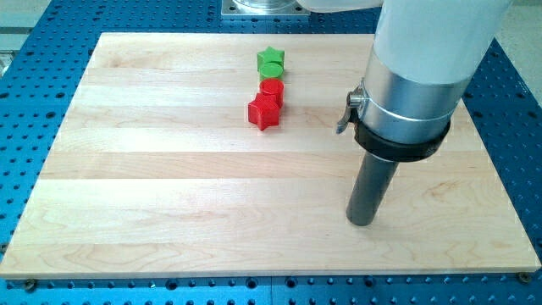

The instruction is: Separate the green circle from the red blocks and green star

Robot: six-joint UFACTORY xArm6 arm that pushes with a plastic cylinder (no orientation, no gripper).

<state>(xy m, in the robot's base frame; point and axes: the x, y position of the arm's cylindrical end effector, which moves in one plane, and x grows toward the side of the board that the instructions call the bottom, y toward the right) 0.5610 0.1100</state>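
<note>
Four blocks stand in a tight column near the board's top middle. From the top: a green star (271, 57), a green circle (270, 70) touching it below, a red circle (272, 89), and a red star (263, 112) at the bottom. My tip (362, 220) rests on the board well to the right of and below the column, touching no block. The arm's wide white and silver body hangs above the rod.
The blocks lie on a pale wooden board (169, 186) set on a blue perforated table (34, 51). The arm's body (423, 59) hides part of the board's upper right.
</note>
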